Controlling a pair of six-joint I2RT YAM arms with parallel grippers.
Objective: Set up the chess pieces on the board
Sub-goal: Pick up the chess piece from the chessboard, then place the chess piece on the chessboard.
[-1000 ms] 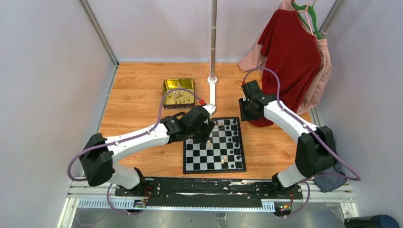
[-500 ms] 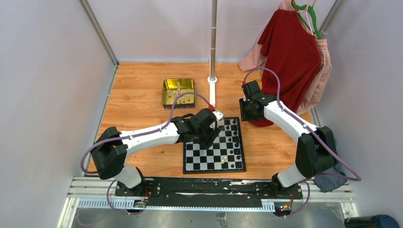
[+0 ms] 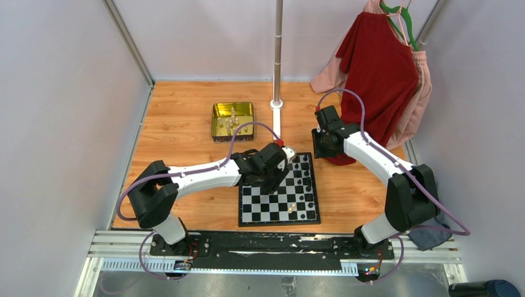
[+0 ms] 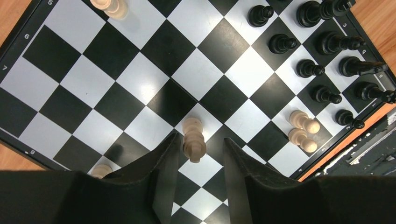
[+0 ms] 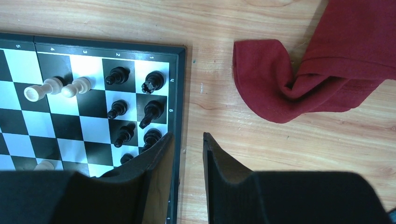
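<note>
The flat black-and-white checked chessboard point(image 4: 140, 84) looks smooth and glossy, the pale cream chessmen point(image 4: 194, 140) seem matt wood, the small black chessmen point(image 4: 280, 44) faintly shiny, the orange-brown tabletop point(image 5: 224, 28) grained wood.

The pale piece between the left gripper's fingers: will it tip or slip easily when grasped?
Probably tips easily: the pale piece looks tall and narrow on one square. Its rounded, smooth-looking body may slip between the flat fingers. It is likely light, being small.

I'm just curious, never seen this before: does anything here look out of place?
Yes. Two pale pieces stand right beside the black pawns, at the black end of the board, not their own side.
</note>
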